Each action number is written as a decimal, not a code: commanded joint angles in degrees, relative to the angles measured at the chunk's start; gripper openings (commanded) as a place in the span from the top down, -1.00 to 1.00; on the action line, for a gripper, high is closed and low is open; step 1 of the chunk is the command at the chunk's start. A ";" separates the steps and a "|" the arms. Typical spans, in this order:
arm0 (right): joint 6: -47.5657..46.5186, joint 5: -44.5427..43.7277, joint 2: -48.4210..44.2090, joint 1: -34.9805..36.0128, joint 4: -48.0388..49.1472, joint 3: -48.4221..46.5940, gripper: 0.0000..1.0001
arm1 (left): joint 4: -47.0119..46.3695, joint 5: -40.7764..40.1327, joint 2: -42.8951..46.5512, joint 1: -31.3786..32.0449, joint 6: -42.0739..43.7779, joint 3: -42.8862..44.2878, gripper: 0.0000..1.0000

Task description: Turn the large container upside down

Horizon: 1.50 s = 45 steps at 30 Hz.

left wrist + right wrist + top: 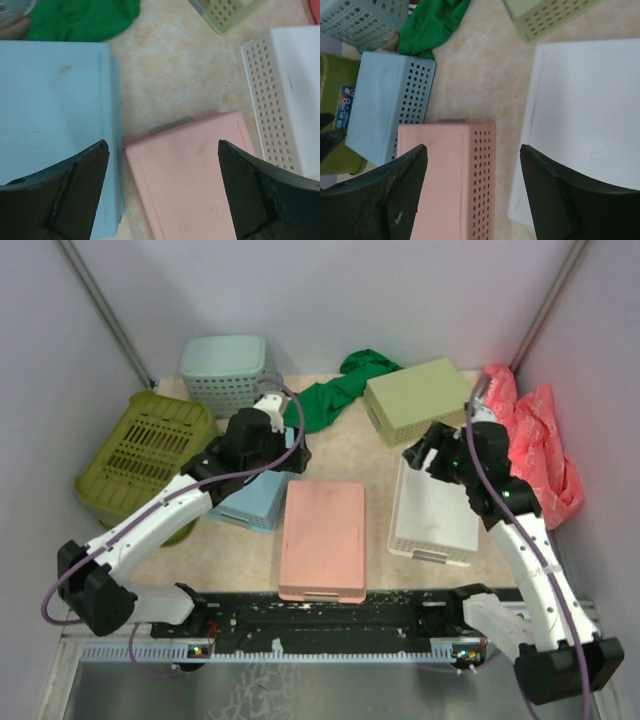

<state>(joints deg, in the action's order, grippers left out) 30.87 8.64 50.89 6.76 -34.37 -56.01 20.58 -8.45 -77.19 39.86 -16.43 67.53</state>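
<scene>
The large olive-green basket (140, 455) stands at the table's left edge, its slotted face towards the camera. A strip of it with a sticker shows at the left of the right wrist view (332, 90). It is out of the left wrist view. My left gripper (290, 455) is open and empty, hovering to the basket's right over a light blue bin (50, 100); in its wrist view the left gripper (162, 145) holds nothing. My right gripper (425, 455) is open and empty above a white bin (435, 510), far from the basket; in its wrist view the right gripper (473, 148) holds nothing.
A pink bin (322, 538) lies base up in the near middle. A teal grid basket (228, 372), a green cloth (335, 395) and a pale green bin (415, 398) line the back. A red bag (540, 440) lies against the right wall. Walls close in on three sides.
</scene>
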 commanded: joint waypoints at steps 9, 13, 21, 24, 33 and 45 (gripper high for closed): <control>-2.78 -20.45 12.47 18.65 5.43 -6.70 -0.56 | 3.75 -3.63 9.98 -6.98 -0.98 -2.06 -0.99; -2.95 -28.76 10.91 18.64 4.16 -6.32 -0.71 | 3.19 -2.75 9.73 -6.99 -2.59 -2.52 -1.00; -2.05 -47.43 8.83 18.64 1.79 -4.72 -0.75 | -0.89 -3.53 11.71 -6.99 -3.94 -6.00 -0.99; -1.40 -51.09 8.91 18.66 1.51 -4.19 -0.75 | -0.48 -7.40 12.15 -6.98 -6.35 -6.48 -0.99; 0.02 -53.35 7.72 18.64 2.68 -2.74 -0.75 | 1.05 -5.01 10.75 -6.96 -4.55 -5.23 -1.00; 1.37 -54.81 5.57 18.64 3.21 -3.20 -0.78 | -1.07 -4.55 12.41 -6.99 -4.15 -6.95 -1.00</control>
<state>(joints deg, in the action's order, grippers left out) 31.14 -44.69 58.02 25.08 -33.01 -58.46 21.34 -13.87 -66.00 32.99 -20.97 61.21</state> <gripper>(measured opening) 0.884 0.997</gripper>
